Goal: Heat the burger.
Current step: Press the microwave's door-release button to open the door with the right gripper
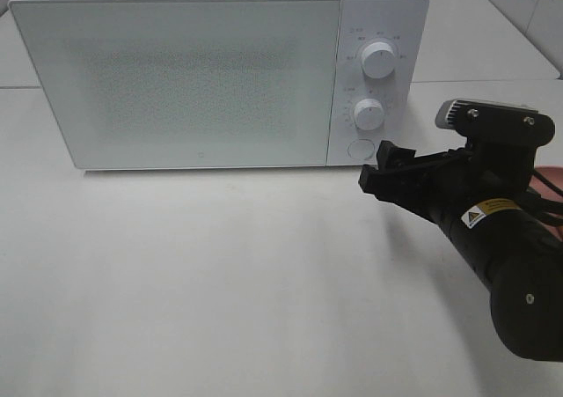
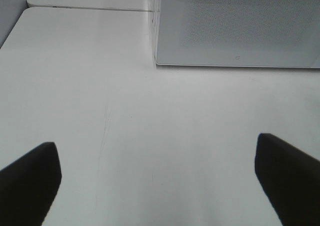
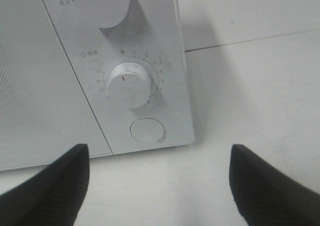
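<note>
High camera looks down on microwave (image 1: 176,80) front and desk (image 1: 220,283). Right wrist camera close on timer dial (image 3: 131,84). Left wrist camera low, farther back, faces door (image 2: 235,25) corner. All share microwave.

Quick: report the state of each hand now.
Left hand: open, holding nothing.
Right hand: open, holding nothing.

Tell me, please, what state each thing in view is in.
microwave door, shut.
timer knob, red mark at 0.
upper knob, setting unreadable.
left gripper, open, empty.
right gripper, open, empty.
</note>
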### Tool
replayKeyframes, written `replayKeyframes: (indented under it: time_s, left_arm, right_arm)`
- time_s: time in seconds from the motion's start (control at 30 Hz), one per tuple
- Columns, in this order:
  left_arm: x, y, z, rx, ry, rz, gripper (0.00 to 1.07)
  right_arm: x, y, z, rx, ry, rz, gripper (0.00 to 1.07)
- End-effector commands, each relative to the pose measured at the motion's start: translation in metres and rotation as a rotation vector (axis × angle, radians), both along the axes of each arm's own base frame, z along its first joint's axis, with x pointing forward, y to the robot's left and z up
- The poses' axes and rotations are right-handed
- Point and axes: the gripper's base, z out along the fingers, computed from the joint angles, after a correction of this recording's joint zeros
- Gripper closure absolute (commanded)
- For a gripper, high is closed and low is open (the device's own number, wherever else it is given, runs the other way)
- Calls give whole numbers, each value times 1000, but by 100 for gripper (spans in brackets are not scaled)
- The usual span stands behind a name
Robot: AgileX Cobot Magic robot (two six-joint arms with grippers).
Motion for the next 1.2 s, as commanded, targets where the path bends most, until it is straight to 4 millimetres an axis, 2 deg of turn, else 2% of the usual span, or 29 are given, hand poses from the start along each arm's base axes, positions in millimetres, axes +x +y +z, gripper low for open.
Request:
replayKeyframes:
  time_s: [0.03, 0.1, 0.13, 0.17, 0.2, 0.23, 0.27, 0.3, 0.37, 0.5, 0.53, 0.57, 0.63, 0.67, 0.7, 0.73, 0.77, 0.8, 0.83, 0.87, 0.9, 0.93, 1.0, 1.2]
  left_arm:
    - [0, 0, -1, -5, 5, -8, 7]
    - [0, 0, -1, -5, 5, -8, 7]
    - [0, 0, -1, -5, 5, -8, 7]
    - [0, 0, -1, -5, 5, -8, 7]
    - [0, 0, -1, -5, 5, -8, 7]
    - [0, 0, -1, -5, 5, -8, 7]
    - [0, 0, -1, -5, 5, -8, 7]
    - [0, 0, -1, -5, 5, -8, 7]
    - [0, 0, -1, -5, 5, -8, 7]
    - [0, 0, -1, -5, 5, -8, 7]
    - [0, 0, -1, -5, 5, -8, 7]
    - [0, 0, -1, -5, 5, -8, 7]
    - [0, 0, -1, -5, 5, -8, 7]
    - [0, 0, -1, -5, 5, -8, 7]
    - [0, 0, -1, -5, 5, -8, 7]
    - [0, 0, -1, -5, 5, -8, 7]
    - [0, 0, -1, -5, 5, -8, 7]
    - [0, 0, -1, -5, 5, -8, 7]
    - [0, 0, -1, -5, 5, -8, 7]
    - [0, 0, -1, -5, 5, -8, 7]
    - [0, 0, -1, -5, 5, -8, 7]
    - [0, 0, -1, -5, 5, -8, 7]
    - [0, 0, -1, -5, 5, -8, 7]
    - [0, 0, -1, -5, 5, -8, 7]
  right_arm:
    - [0, 1, 4, 135, -28, -31, 33]
    - [0, 1, 4, 314, -16, -78, 33]
    - [0, 1, 4, 314, -16, -78, 33]
    - [0, 1, 4, 436, -9, -111, 33]
    - [0, 1, 4, 436, -9, -111, 33]
    - [0, 1, 4, 508, -4, -130, 34]
    - [0, 1, 4, 647, 4, -167, 36]
    - [0, 1, 4, 647, 4, -167, 36]
    - [0, 1, 3, 815, 20, -212, 40]
    - [0, 1, 3, 945, 28, -247, 46]
    - [0, 1, 3, 1030, 33, -270, 51]
    - [0, 1, 3, 1030, 33, -270, 51]
    - [0, 2, 2, 1104, 46, -294, 61]
    - [0, 2, 2, 1104, 46, -294, 61]
    - [-1, 2, 1, 1117, 61, -303, 65]
    - [-1, 2, -1, 1140, 91, -324, 74]
    - [-1, 2, -1, 1140, 91, -324, 74]
    - [-2, 3, -4, 1161, 126, -347, 84]
    - [-3, 3, -5, 1168, 139, -356, 88]
    - [-3, 3, -5, 1168, 139, -356, 88]
    - [-3, 3, -6, 1169, 150, -362, 96]
    - [-3, 3, -6, 1169, 150, -362, 96]
    - [-3, 3, -6, 1168, 150, -361, 107]
    - [-4, 4, -12, 1153, 185, -380, 107]
